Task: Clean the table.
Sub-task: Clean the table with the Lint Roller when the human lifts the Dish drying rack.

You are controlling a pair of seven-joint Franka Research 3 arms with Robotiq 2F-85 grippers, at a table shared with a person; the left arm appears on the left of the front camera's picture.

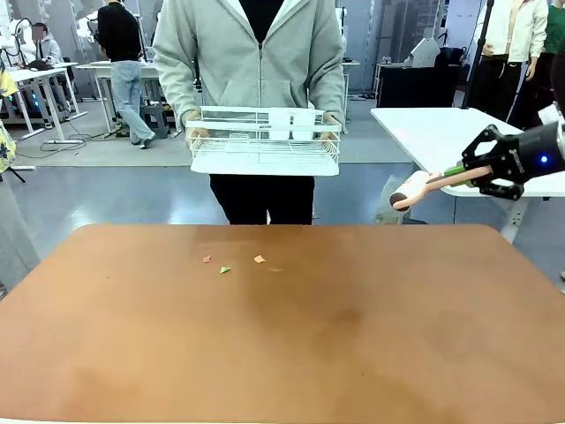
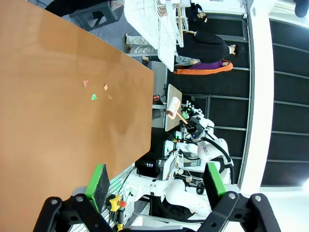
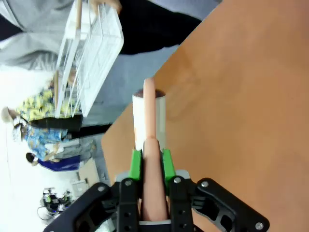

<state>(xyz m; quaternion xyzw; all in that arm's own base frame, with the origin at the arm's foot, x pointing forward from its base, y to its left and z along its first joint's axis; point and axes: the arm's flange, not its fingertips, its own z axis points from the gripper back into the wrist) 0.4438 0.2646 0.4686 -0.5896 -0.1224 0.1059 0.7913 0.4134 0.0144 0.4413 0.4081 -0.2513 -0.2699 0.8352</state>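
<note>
Beyond the left gripper's (image 2: pixel 155 178) spread fingers lies the table (image 2: pixel 58 145), with small scraps (image 2: pixel 93 97) on it well ahead of the pads. The right gripper (image 3: pixel 152 163) pinches a lint roller (image 3: pixel 149 113) by the handle, its roll past the fingertips. Farther out, a person (image 1: pixel 247 53) holds a white wire basket (image 1: pixel 263 146).

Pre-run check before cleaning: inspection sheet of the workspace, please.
surface: reddish-brown matte table, smooth, rounded corners.
job's things: pink-handled white lint roller, held aloft near far right corner.
clutter: three small paper scraps, pink, green, orange, toward far edge.
grippers: right gripper shut on lint roller; left gripper open, empty.
cables: nothing seen on table.
surroundings: person holds white wire basket beyond far edge; white-topped table behind right.
</note>
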